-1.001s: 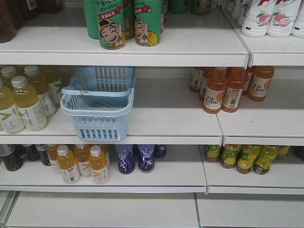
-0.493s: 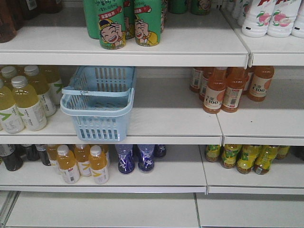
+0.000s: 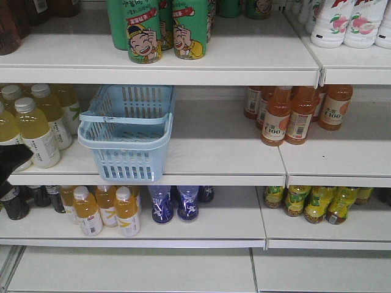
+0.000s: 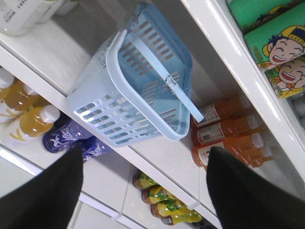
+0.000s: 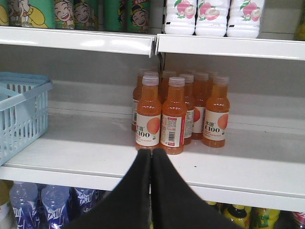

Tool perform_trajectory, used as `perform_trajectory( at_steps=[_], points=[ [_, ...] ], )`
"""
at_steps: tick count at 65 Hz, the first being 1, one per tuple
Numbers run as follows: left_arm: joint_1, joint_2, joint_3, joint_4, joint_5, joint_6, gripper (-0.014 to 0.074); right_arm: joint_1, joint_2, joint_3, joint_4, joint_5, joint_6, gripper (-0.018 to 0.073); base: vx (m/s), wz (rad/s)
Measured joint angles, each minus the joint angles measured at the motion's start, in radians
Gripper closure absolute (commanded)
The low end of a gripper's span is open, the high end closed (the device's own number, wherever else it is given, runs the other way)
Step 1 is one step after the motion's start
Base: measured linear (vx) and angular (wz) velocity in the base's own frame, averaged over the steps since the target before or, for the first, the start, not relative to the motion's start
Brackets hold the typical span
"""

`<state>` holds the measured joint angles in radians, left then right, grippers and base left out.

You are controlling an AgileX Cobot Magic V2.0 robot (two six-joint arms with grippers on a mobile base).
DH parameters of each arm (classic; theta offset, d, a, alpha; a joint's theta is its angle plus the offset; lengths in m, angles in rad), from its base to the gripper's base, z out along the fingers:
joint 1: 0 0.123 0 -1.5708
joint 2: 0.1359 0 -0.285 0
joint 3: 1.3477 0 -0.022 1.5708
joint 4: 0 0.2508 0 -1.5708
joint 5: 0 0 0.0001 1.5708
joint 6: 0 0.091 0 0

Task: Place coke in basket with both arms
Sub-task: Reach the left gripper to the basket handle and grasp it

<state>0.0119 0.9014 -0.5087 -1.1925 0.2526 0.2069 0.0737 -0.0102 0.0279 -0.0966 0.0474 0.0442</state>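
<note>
The light blue basket (image 3: 124, 139) stands on the middle shelf, its front end overhanging the shelf edge and its thin handle lying across the rim. The left wrist view shows the basket (image 4: 112, 67) tilted, above and beyond my left gripper (image 4: 145, 157), which is open wide with nothing between its fingers. A black part of my left arm (image 3: 11, 163) shows at the left edge, left of and lower than the basket. My right gripper (image 5: 151, 151) is shut and empty, in front of the shelf edge, with the basket (image 5: 21, 114) to its left. What looks like the coke is partly in view at the right edge of the lower shelf.
Orange juice bottles (image 3: 286, 119) stand on the middle shelf right of the basket, directly beyond my right gripper (image 5: 174, 117). Pale yellow bottles (image 3: 33, 128) stand left of the basket. Green cartoon cans (image 3: 159, 30) are on the shelf above, blue bottles (image 3: 174, 204) below.
A black part of my left arm has come into the front view at the left edge. The basket and bottles have not moved.
</note>
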Motion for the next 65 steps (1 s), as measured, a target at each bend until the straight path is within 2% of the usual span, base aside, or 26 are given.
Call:
perform_trajectory(
  at_steps=[19,23,36,52,65],
  points=[
    [0.000,0.332,-0.185,-0.416,0.175,0.234,0.0074,0.000,0.000,0.000,0.000,0.000,0.000,0.0569,0.00,0.00],
    [0.000,0.397,-0.218,-0.477,0.221,0.287,0.0074,0.000,0.000,0.000,0.000,0.000,0.000,0.0569,0.00,0.00],
    [-0.007,0.569,-0.343,-0.507,0.298,0.325,0.0074,0.000,0.000,0.000,0.000,0.000,0.000,0.0569,0.00,0.00],
    [-0.052,0.714,-0.467,-0.510,0.305,0.327,0.0074,0.000,0.000,0.000,0.000,0.000,0.000,0.0569,0.00,0.00],
    [-0.061,0.815,-0.563,-0.510,0.306,0.324,0.0074,0.000,0.000,0.000,0.000,0.000,0.000,0.0569,0.00,0.00]
  ],
)
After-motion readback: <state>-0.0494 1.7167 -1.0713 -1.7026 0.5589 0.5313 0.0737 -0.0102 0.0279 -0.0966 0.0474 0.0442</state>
